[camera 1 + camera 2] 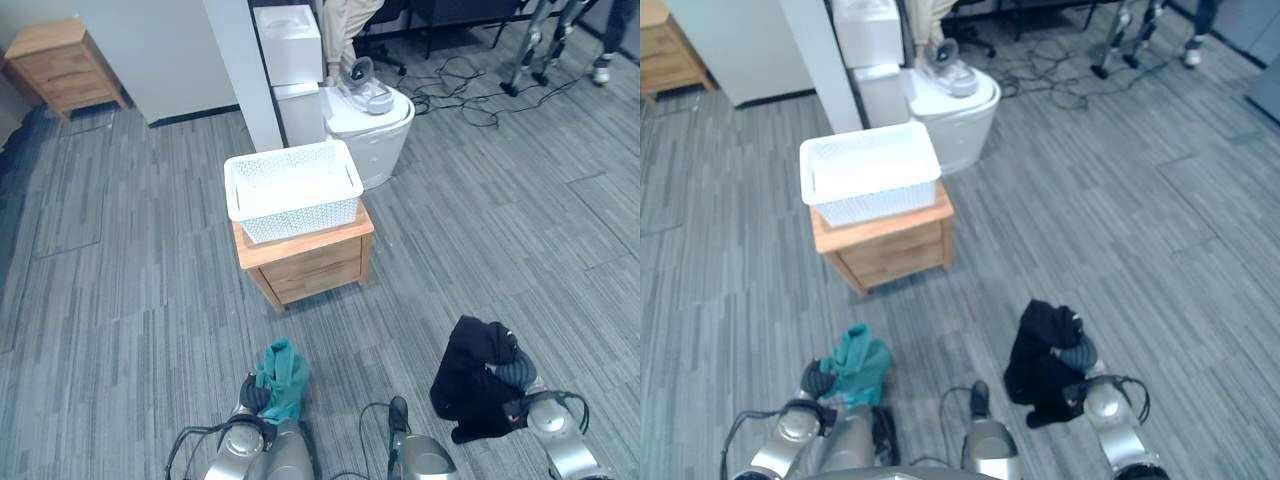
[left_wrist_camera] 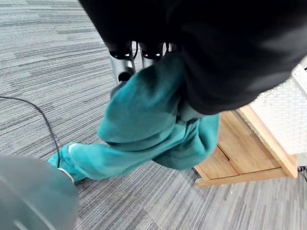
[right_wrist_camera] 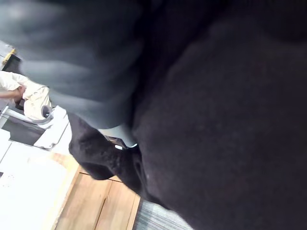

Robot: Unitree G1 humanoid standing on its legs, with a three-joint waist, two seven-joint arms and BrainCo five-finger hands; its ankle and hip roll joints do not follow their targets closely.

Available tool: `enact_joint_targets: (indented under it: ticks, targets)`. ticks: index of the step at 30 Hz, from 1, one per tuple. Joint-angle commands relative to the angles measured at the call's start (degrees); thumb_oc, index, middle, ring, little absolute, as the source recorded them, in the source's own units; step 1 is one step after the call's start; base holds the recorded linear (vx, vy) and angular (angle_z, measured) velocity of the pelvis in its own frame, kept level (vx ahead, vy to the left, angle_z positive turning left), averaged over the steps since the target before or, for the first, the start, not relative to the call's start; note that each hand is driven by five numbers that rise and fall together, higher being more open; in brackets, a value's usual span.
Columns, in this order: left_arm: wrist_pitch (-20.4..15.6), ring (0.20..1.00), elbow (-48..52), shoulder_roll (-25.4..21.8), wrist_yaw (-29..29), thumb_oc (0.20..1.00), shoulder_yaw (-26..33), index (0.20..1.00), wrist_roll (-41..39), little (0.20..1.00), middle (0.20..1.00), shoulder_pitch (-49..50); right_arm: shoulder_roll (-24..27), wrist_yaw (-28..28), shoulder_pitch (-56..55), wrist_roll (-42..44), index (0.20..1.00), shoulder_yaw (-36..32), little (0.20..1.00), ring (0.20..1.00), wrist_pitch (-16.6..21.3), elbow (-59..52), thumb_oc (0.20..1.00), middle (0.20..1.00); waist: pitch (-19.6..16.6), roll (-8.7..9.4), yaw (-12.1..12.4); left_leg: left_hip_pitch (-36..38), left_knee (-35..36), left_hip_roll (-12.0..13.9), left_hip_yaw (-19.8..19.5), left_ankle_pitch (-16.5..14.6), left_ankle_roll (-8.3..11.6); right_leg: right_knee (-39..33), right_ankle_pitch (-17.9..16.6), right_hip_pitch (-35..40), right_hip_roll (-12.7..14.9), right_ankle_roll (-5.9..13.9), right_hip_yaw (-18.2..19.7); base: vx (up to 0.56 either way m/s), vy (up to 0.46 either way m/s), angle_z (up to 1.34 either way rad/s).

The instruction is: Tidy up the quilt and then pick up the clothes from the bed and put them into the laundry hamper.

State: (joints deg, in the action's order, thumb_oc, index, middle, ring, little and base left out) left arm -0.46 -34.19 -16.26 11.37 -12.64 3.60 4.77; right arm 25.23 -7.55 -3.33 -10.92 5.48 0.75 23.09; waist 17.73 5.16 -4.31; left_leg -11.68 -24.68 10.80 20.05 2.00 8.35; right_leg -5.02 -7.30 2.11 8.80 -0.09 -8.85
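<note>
A teal garment hangs bunched from my left hand low in the eye views, close to my body. The left wrist view shows this teal cloth draped under the hand's dark cover, with the hand closed into it. My right hand is shut on a black garment, which dangles above the carpet. That black cloth wraps over the hand in the right wrist view. The white lattice laundry hamper stands ahead on a small wooden cabinet, and I see nothing in it.
The hamper's wooden cabinet sits mid-floor on grey carpet. Behind it are a white round bin, white boxes and a white pillar. Another wooden cabinet is far left. Cables lie at the back right.
</note>
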Motion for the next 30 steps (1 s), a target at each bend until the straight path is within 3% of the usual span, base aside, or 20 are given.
enact_joint_targets:
  ticks: [1, 3, 4, 8, 9, 11, 12, 13, 14, 15, 16, 17, 19, 21, 24, 26, 30]
  targets:
    - [-2.3, 0.2, 3.7, -2.7, 0.3, 0.2, 2.4, 0.2, 2.5, 0.2, 0.2, 0.0, 2.8, -0.3, 0.0, 0.4, 0.2, 2.3, 0.2, 0.2, 1.9, -3.6, 0.2, 0.2, -2.4, -2.43, 1.1, 4.6, 15.6, -0.3, 2.1, 1.5, 0.38, 0.0, 6.7, 4.0, 1.4, 10.3, -1.9, 0.42, 0.183, -0.07]
    - [-2.3, 0.2, 3.9, -2.1, -0.3, 0.2, 2.8, 0.2, 2.4, 0.2, 0.2, 0.9, 3.1, 0.0, 0.3, 0.2, 0.2, 2.4, 0.2, 0.2, 1.8, -3.0, 0.2, 0.2, -2.8, -3.91, 1.7, 4.7, 23.4, 2.6, 2.6, 6.9, 1.62, 0.0, 8.4, 5.8, 1.4, 11.12, -2.9, 0.37, 0.205, 0.08]
    - [-2.0, 0.2, 4.1, -1.8, -0.3, 0.2, 2.8, 0.2, 2.6, 0.2, 0.2, 1.4, 3.4, 0.0, 0.0, 0.1, 0.2, 2.5, 0.2, 0.2, 1.9, -2.9, 0.2, 0.2, -2.9, -4.17, 1.6, 4.4, 25.7, 5.3, 3.5, 9.7, 2.59, 0.0, 9.5, 7.7, 2.1, 11.59, -3.9, 0.46, 0.25, 0.17]
    - [-1.7, 0.2, 5.7, -2.0, -0.7, 0.2, 2.9, 0.2, 2.9, 0.2, 0.2, 3.6, 3.0, 0.4, -1.4, -0.2, 0.2, 2.5, 0.2, 0.2, 2.0, -3.9, 0.2, 0.2, -3.8, -4.46, 1.6, 5.5, 26.1, 6.8, 3.5, 11.5, 3.24, 0.0, 11.0, 10.7, 2.2, 12.19, -4.0, 0.32, 0.151, 0.08]
    - [-1.6, 0.2, 6.1, -2.0, -1.2, 0.2, 2.9, 0.2, 3.4, 0.2, 0.2, 4.3, 2.6, 0.8, -1.8, -0.4, 0.2, 2.5, 0.2, 0.2, 2.1, -4.1, 0.2, 0.2, -4.5, -4.63, 1.5, 6.2, 27.0, 6.6, 3.9, 11.0, 2.79, 0.3, 11.1, 11.3, 2.5, 12.6, -4.0, 0.29, 0.208, -0.14]
    - [-1.1, 0.2, 7.6, -3.6, -2.1, 0.2, 2.6, 0.2, 5.1, 0.2, 0.2, 4.3, 1.6, 1.4, -2.5, -1.3, 0.2, 2.6, 0.2, 0.2, 2.2, -5.2, 0.2, 0.2, -5.0, -3.62, 0.7, 9.9, 28.7, 4.8, 5.9, 9.1, 1.38, 9.3, 9.5, 10.2, 5.7, 13.69, -3.5, 0.29, 0.242, -0.01]
    - [-1.1, 0.2, 7.6, -3.6, -2.1, 0.2, 2.7, 0.2, 5.1, 0.2, 0.2, 4.2, 1.6, 1.4, -2.5, -1.3, 0.2, 2.6, 0.2, 0.2, 2.2, -5.2, 0.2, 0.2, -5.1, -3.64, 1.0, 9.8, 28.9, 4.8, 6.2, 9.2, 1.25, 9.4, 9.3, 9.7, 5.7, 13.69, -3.2, 0.2, 0.175, 0.22]
    - [-0.9, 0.2, 9.4, -4.9, -2.3, 0.2, 2.5, 0.2, 5.5, 0.2, 0.2, 4.4, 1.1, 1.1, -2.3, -1.3, 0.2, 2.3, 0.2, 0.2, 2.3, -7.2, 0.2, 0.2, -3.9, -2.3, 0.1, 11.4, 29.0, 3.1, 5.5, 7.4, 0.26, 16.9, 5.6, 5.8, 6.7, 14.5, 0.3, 0.12, 0.107, 0.18]
    - [-0.9, 0.2, 9.5, -5.0, -2.3, 0.2, 2.5, 0.2, 5.5, 0.2, 0.2, 4.4, 1.0, 1.1, -2.3, -1.3, 0.2, 2.3, 0.2, 0.2, 2.2, -7.3, 0.2, 0.2, -4.2, -2.43, 0.5, 11.2, 29.1, 3.3, 5.8, 7.6, 0.2, 17.0, 5.4, 5.1, 6.5, 14.42, 0.6, 0.28, 0.179, 0.2]
    - [-1.3, 0.2, 9.1, -6.2, -2.0, 0.2, 1.8, 0.2, 5.5, 0.2, 0.2, 2.7, 1.5, 0.2, -1.6, -0.8, 0.2, 2.1, 0.2, 0.2, 2.8, -9.4, 0.2, 0.2, -3.3, -1.3, -1.0, 11.9, 29.6, 2.2, 3.7, 5.9, -0.11, 15.2, 7.5, 1.3, 3.2, 13.12, 5.9, 0.14, 0.076, 0.25]
    - [-1.3, 0.2, 9.1, -6.2, -2.0, 0.2, 1.8, 0.2, 5.4, 0.2, 0.2, 2.6, 1.5, 0.3, -1.5, -0.8, 0.2, 2.1, 0.2, 0.2, 2.8, -9.5, 0.2, 0.2, -3.4, -1.45, -0.9, 11.7, 29.7, 2.4, 3.8, 6.2, -0.11, 15.0, 7.2, 1.0, 2.9, 13.02, 6.0, 0.34, 0.124, 0.44]
    - [-1.9, 0.2, 8.4, -7.0, -2.3, 0.2, 1.2, 0.2, 5.1, 0.2, 0.2, 1.3, 2.7, -0.5, 0.1, 0.6, 0.2, 1.2, 0.2, 0.2, 3.6, -12.2, 0.2, 0.2, -3.2, -1.25, -2.2, 12.9, 29.7, 0.8, 2.4, 4.0, -0.62, 9.8, 7.9, -2.9, -0.1, 11.74, 8.4, 0.3, 0.046, 0.56]
    - [-2.1, 0.2, 7.2, -7.2, -1.9, 0.2, 1.4, 0.2, 5.0, 0.2, 0.2, 0.2, 3.7, -0.8, 1.4, 1.1, 0.2, 1.0, 0.2, 0.2, 4.0, -13.3, 0.2, 0.2, -2.9, -1.18, -2.9, 13.5, 29.7, 0.4, 1.5, 2.9, -0.63, 7.4, 6.5, -4.4, 0.0, 12.3, 7.6, 0.27, 0.021, 0.54]
    - [-2.3, 0.2, 5.9, -8.0, -1.6, 0.2, 1.5, 0.2, 4.3, 0.2, 0.2, -0.7, 7.8, -1.9, 7.0, -0.5, 0.2, 0.8, 0.2, 0.2, 4.5, -18.1, 0.2, 0.2, -3.1, 0.05, -2.2, 14.6, 29.7, 0.6, 1.7, 1.8, -0.21, 3.1, 4.0, -5.3, 2.1, 13.68, 2.6, 0.19, -0.044, 0.47]
    - [-2.7, 0.2, 5.5, -7.9, -1.5, 0.2, 0.7, 0.2, 3.9, 0.2, 0.2, -1.5, 11.6, -3.0, 11.4, -1.1, 0.2, 0.0, 0.2, 0.2, 4.9, -19.9, 0.2, 0.2, -3.5, 0.88, -1.9, 14.7, 29.7, 0.5, 1.9, 1.4, -0.02, 0.8, 2.8, -4.5, 2.3, 13.75, 2.5, 0.15, -0.031, 0.45]
    - [-3.3, 0.2, 4.7, -7.5, -0.7, 0.2, -0.6, 0.2, 2.7, 0.2, 0.2, -2.2, 18.1, -4.6, 21.6, 0.2, 0.2, 1.2, 0.2, 0.2, 5.1, -20.5, 0.2, 0.2, -3.9, 1.06, -1.1, 14.9, 29.7, 0.7, 2.6, 1.1, 0.2, 0.7, 2.2, -4.0, 2.5, 13.9, 2.1, 0.15, -0.04, 0.15]
    - [-4.1, 0.2, 4.5, -6.2, -0.7, 0.2, -3.7, 0.2, 0.7, 0.2, 0.2, -3.4, 22.1, -5.9, 36.2, 1.9, 0.2, 6.1, 0.2, 0.2, 5.0, -19.6, 0.2, 0.2, -4.3, 0.71, -0.3, 14.4, 29.7, 1.0, 2.8, 1.6, 0.68, 0.3, 2.0, -4.1, 2.5, 13.67, 1.5, 0.08, -0.023, -0.12]
